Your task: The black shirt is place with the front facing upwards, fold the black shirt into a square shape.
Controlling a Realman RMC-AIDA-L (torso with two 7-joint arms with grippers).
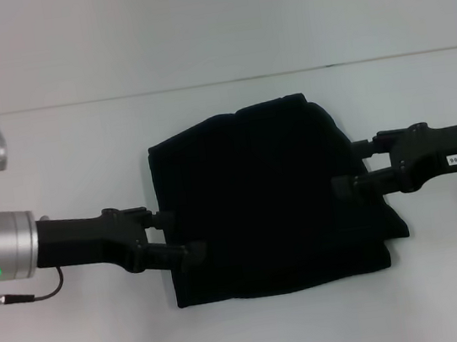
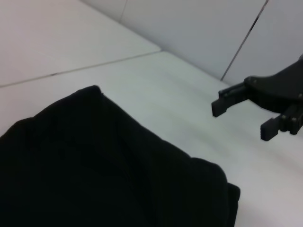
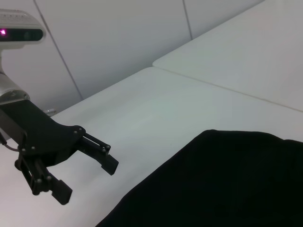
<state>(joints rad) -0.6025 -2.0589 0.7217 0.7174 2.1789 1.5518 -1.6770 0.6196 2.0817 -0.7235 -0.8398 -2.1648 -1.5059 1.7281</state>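
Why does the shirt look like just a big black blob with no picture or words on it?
Head view: the shirt is so dark its folds barely show, while the white table is bright. Both wrist views: the cloth is a flat black mass with soft edges, and no lettering shows.

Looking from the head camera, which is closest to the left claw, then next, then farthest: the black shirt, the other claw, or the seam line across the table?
1. black shirt, right at the left gripper
2. right gripper, across the shirt
3. table seam, far back
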